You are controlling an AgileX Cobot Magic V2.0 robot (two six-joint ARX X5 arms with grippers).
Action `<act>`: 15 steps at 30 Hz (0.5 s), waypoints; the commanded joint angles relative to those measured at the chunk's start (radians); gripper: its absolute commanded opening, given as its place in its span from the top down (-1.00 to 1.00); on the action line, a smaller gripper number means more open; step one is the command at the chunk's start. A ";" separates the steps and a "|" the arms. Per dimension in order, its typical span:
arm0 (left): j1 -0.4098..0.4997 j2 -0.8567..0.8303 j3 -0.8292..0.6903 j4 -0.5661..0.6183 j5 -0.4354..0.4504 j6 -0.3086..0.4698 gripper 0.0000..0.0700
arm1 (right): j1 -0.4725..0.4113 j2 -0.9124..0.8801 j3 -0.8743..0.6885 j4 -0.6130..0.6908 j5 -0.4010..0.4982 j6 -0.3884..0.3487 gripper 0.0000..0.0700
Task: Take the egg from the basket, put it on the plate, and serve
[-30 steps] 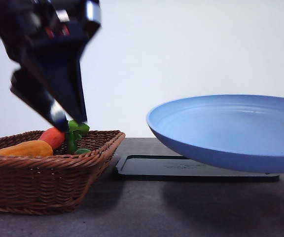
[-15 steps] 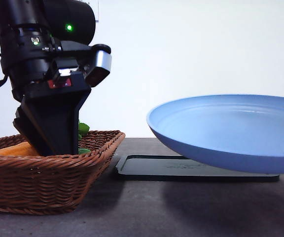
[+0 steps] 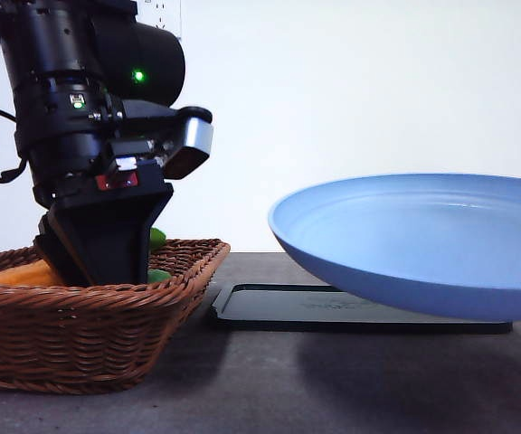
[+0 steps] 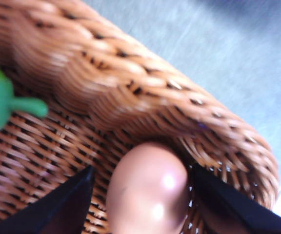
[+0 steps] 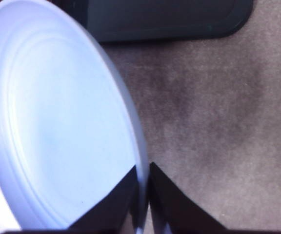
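So we're at the grab step: the left gripper (image 4: 140,195) is down inside the basket (image 3: 107,334) with its fingers (image 4: 57,204) spread apart, and the egg (image 4: 148,187) sits right between them against the wicker wall, not pinched yet as far as I can tell. The right gripper (image 5: 143,195) is clamped on the plate's (image 3: 414,244) rim, holding it up off the table. I'd say next up is squeezing gently on the egg, lifting it clear of the basket rim, then carrying it to the plate.
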 commanded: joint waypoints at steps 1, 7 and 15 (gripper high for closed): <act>-0.009 0.024 0.008 0.000 -0.016 0.010 0.02 | -0.001 0.002 0.014 0.005 -0.011 -0.013 1.00; -0.003 0.024 0.008 -0.005 -0.062 0.010 0.23 | -0.001 0.002 0.014 0.006 -0.012 -0.019 1.00; 0.000 0.024 0.010 -0.003 -0.062 0.010 0.57 | -0.001 0.002 0.014 0.007 -0.011 -0.019 1.00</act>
